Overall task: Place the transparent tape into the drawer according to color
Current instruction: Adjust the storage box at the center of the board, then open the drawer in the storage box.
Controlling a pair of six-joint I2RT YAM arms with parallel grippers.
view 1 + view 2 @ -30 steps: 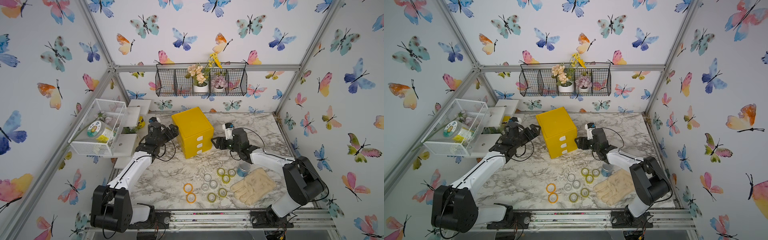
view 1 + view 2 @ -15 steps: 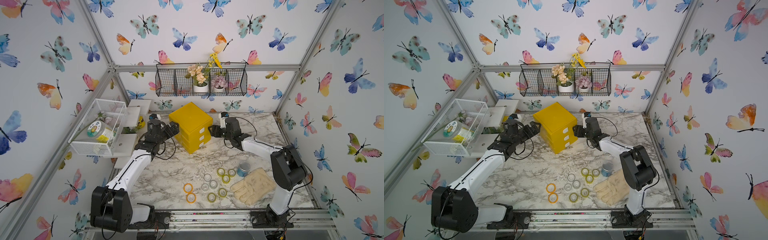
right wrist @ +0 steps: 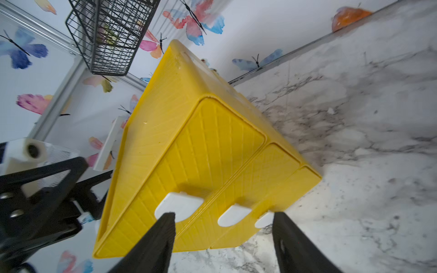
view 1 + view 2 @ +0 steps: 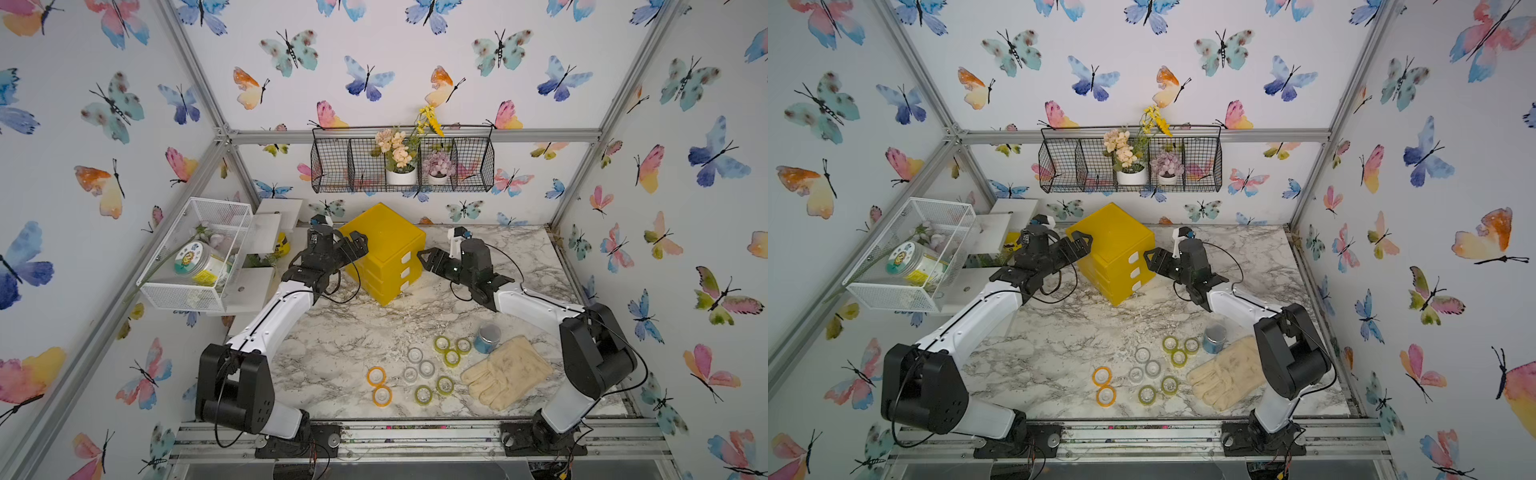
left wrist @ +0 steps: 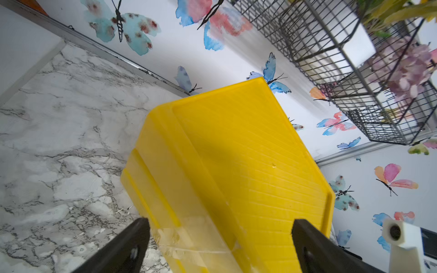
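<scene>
While the transparent tape rolls [image 4: 426,369] lie loose at the front of the marble table [image 4: 332,345], beside the glove [image 4: 505,372] and blue tin [image 4: 487,337], both arms reach the yellow three-drawer chest [image 4: 386,237] at the back. The left claw [image 4: 355,245] is spread wide at the chest's left side. The right claw [image 4: 426,259], fingers apart, faces the white drawer handles [image 3: 179,205].
</scene>
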